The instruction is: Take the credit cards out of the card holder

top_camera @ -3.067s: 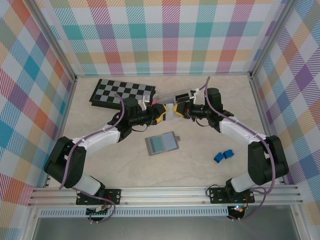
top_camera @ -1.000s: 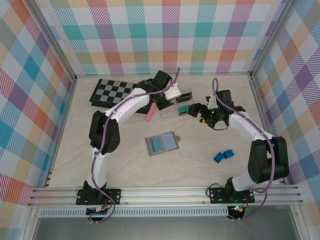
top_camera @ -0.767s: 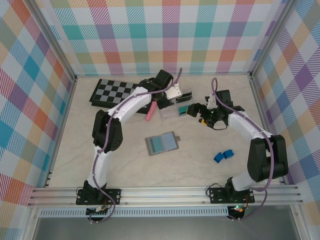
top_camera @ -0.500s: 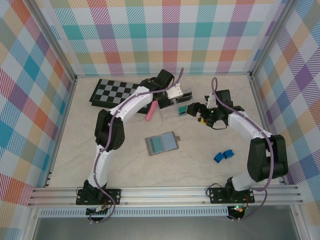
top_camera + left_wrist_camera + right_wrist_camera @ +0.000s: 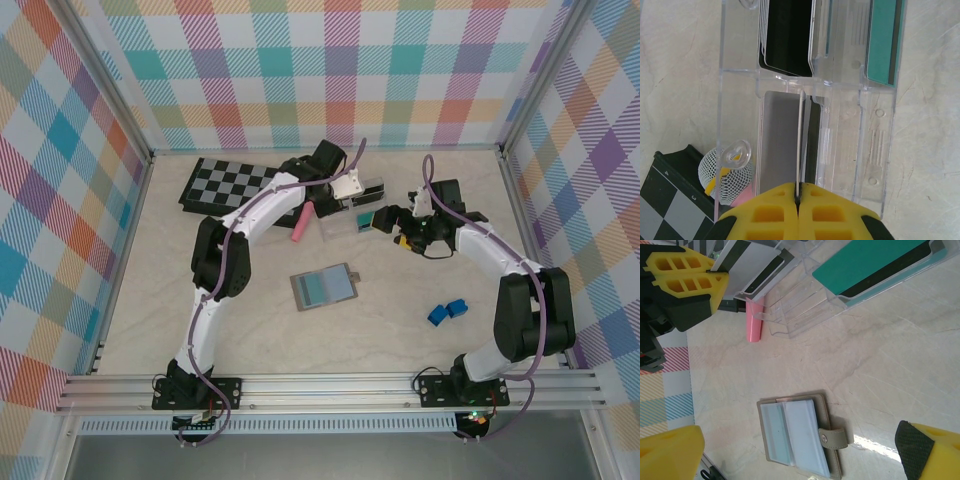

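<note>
The credit cards stand in the slots of a clear plastic box (image 5: 875, 150) at the far middle of the surface (image 5: 250, 330). The teal-green card (image 5: 883, 40) sits in the box's outer slot, and the black card (image 5: 787, 35) sits in a far compartment with a few other thin cards packed against it. The left hand (image 5: 799, 197) is clenched on a pale card (image 5: 800, 145) seen edge-on in the near compartment, its yellow fingertips (image 5: 770, 212) pressed together around the card's edge. The right wrist view shows that card as pale with a dark stripe.

The right hand (image 5: 397, 228) is just beside the box on its right, released, with its fingertips (image 5: 670, 452) spread wide and touching nothing.

The card holder (image 5: 324, 288) lies open and flat near the middle of the surface, well apart from the box, with two pale panels up and its side tab pointing right. A pink stick (image 5: 754, 320) lies just beside the box, a checkerboard (image 5: 245, 183) lies at the far left, and a small blue object (image 5: 447, 311) lies to the right.
</note>
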